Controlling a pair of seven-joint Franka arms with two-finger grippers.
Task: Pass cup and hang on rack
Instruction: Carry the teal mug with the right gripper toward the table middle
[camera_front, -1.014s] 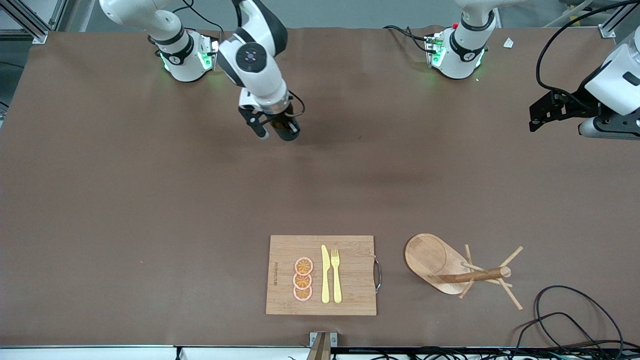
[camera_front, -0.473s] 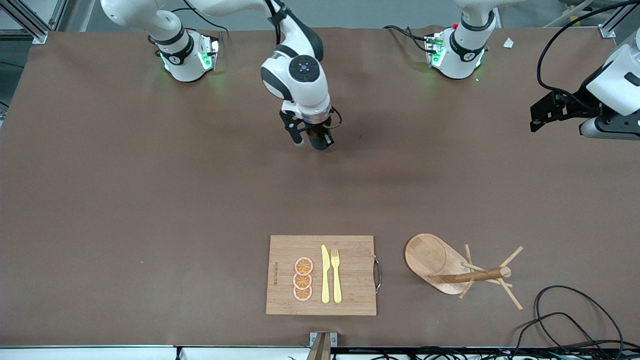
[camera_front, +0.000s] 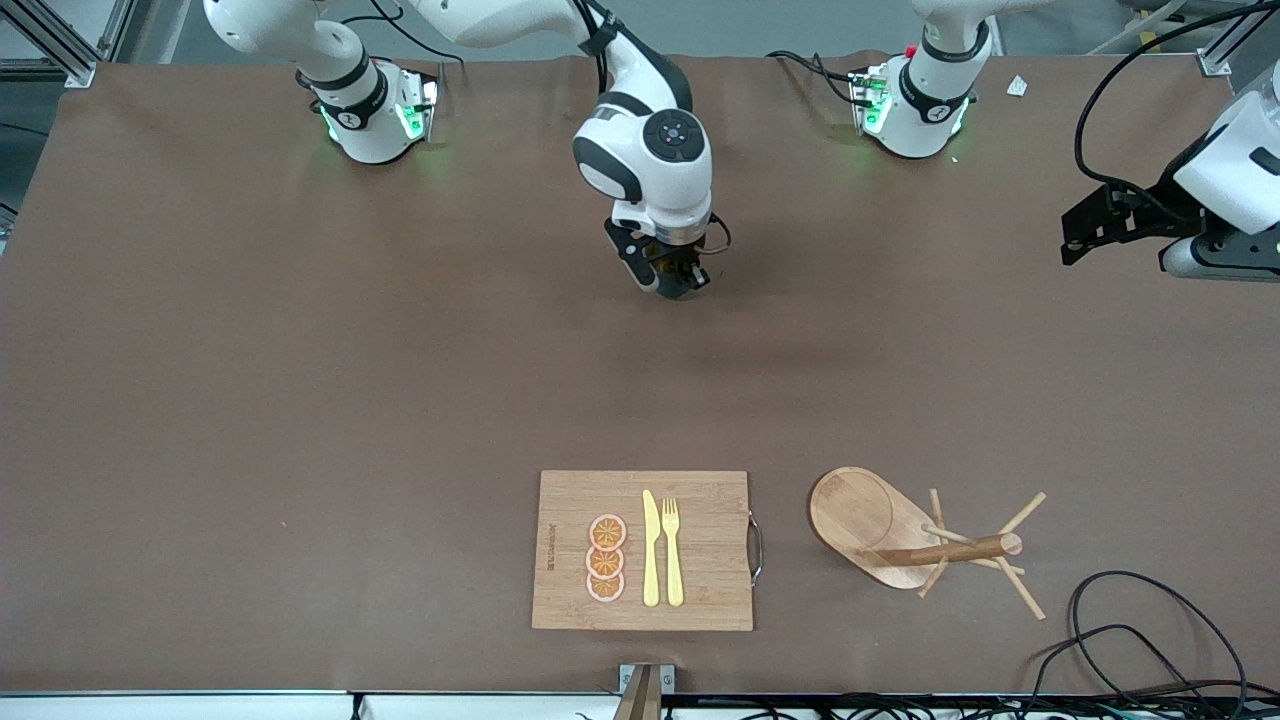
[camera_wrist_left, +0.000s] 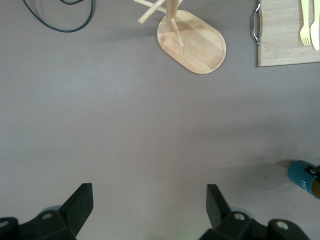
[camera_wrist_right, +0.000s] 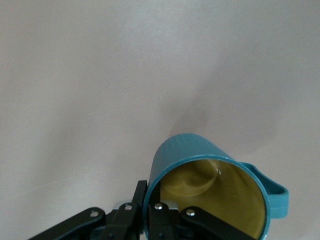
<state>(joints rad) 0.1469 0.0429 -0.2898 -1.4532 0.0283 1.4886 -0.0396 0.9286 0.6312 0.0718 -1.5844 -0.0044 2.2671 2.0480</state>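
Note:
My right gripper (camera_front: 672, 280) is shut on the rim of the cup (camera_wrist_right: 210, 175), a teal mug with a mustard-yellow inside and a side handle, held above the bare table between the two arm bases; one finger is inside the rim, one outside. In the front view the cup (camera_front: 690, 272) is mostly hidden under the gripper. It also shows in the left wrist view (camera_wrist_left: 304, 176). The rack (camera_front: 905, 540) stands nearer the front camera, toward the left arm's end, and shows in the left wrist view (camera_wrist_left: 190, 35). My left gripper (camera_wrist_left: 149, 202) is open and empty, raised at the left arm's end of the table.
A rectangular bamboo cutting board (camera_front: 642, 550) with orange slices, a yellow knife and a fork lies beside the rack, near the front edge. Black cables (camera_front: 1130, 620) coil near the front corner at the left arm's end.
My right gripper has carried the cup toward the left arm's end of the table, in two steady steps. The left arm has barely moved.

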